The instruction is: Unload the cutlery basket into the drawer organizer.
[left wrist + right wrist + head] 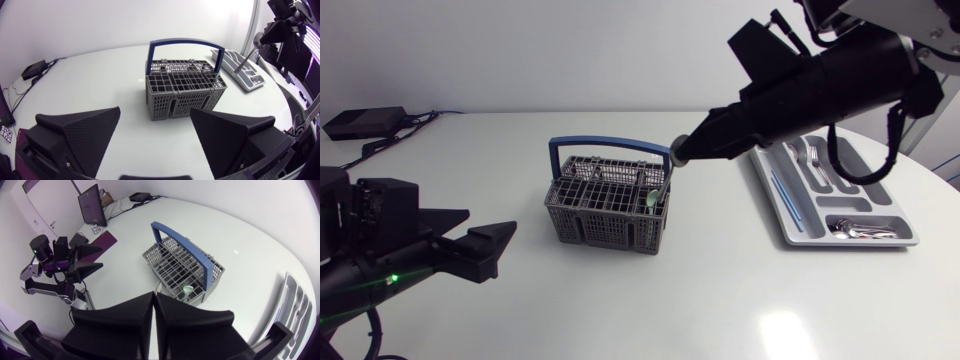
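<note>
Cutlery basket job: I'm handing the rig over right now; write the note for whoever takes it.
Left gripper: open, empty, at the table's left side.
Right gripper: shut on the bowl end of a grey metal spoon; a pale green spoon has its bowl at the corner of the basket nearest the organizer.
Done: forks and other pieces lie in the organizer.
Left: carry the grey spoon over and place it, then the green one; no other cutlery shows in the basket.

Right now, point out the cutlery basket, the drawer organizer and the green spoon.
cutlery basket [605, 225], head view, front mesh wall.
drawer organizer [845, 241], head view, near rim.
green spoon [652, 198], head view, its bowl, at the basket's corner.
</note>
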Action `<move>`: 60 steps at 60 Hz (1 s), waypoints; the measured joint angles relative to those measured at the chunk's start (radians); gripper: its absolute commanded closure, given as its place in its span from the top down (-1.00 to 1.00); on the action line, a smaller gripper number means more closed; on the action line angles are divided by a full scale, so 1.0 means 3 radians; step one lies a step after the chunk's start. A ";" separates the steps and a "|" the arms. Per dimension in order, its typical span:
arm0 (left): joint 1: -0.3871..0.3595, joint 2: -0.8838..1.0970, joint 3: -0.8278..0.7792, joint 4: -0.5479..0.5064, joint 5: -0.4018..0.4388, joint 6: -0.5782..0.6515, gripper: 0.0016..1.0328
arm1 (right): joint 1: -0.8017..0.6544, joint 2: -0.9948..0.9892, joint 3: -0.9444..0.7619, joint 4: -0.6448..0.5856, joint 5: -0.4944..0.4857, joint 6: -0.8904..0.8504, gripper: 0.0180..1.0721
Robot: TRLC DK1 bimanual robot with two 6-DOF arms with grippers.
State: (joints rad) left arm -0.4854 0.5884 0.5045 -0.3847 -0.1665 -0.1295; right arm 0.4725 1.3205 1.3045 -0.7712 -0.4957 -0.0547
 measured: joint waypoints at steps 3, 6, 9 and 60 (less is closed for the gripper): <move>0.0000 -0.0039 -0.0047 0.0034 -0.0029 0.0001 0.90 | -0.0072 -0.0051 -0.0042 -0.0055 -0.0010 -0.0038 -0.89; 0.0000 -0.0074 -0.0074 0.0065 -0.0069 0.0011 0.90 | -0.0149 -0.0094 -0.0079 -0.0083 -0.0020 -0.0080 -0.89; 0.0000 -0.0114 -0.0093 0.0084 -0.0090 0.0015 0.90 | -0.0242 -0.0135 -0.0103 -0.0131 -0.0027 -0.0128 -0.89; 0.1043 -0.1325 -0.1095 0.0874 0.0280 0.0263 0.90 | -0.1874 -0.0539 -0.0605 -0.0488 -0.0058 -0.1259 -0.89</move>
State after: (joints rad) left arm -0.1726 0.1909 0.1761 -0.1226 -0.0826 -0.0505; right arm -0.0898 1.1587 1.1229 -0.9176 -0.5133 -0.4324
